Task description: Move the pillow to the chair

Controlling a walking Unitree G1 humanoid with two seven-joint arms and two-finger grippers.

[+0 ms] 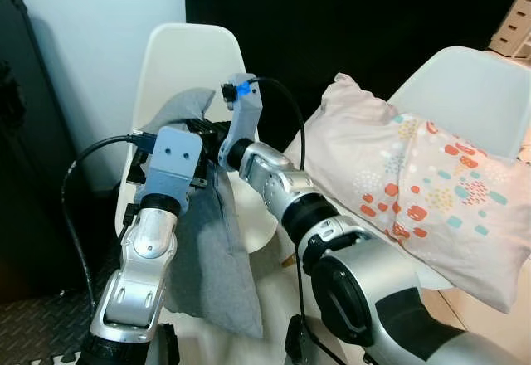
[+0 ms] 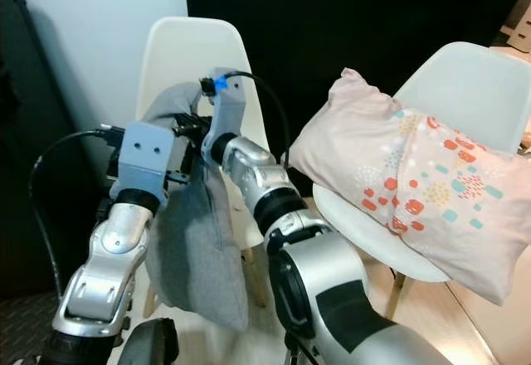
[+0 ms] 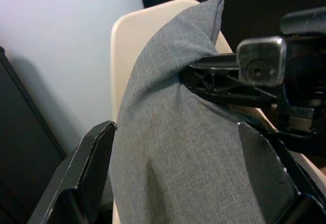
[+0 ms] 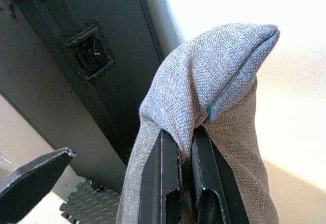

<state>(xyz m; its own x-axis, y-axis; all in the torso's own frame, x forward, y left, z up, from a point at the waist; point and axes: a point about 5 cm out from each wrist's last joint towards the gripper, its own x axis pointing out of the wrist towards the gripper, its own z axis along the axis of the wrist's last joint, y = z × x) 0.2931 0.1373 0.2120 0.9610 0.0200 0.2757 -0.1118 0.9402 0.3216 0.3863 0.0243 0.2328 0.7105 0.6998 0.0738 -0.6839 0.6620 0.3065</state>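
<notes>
My right pincer (image 4: 186,183) is clenched on the grey fabric pillow (image 1: 207,257) near its top corner; pillow hangs in front of the white moulded plastic chair (image 1: 187,58). My left pincer (image 3: 178,173) sits released, fingers (image 3: 89,168) either side of pillow. Pink patterned pillow (image 1: 423,191) rests on 2nd white chair (image 1: 477,91), to the right.

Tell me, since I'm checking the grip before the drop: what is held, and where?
The right gripper pinches the grey fabric pillow near its upper corner, jaws shut on the cloth. The left gripper straddles it, jaws open.
</notes>
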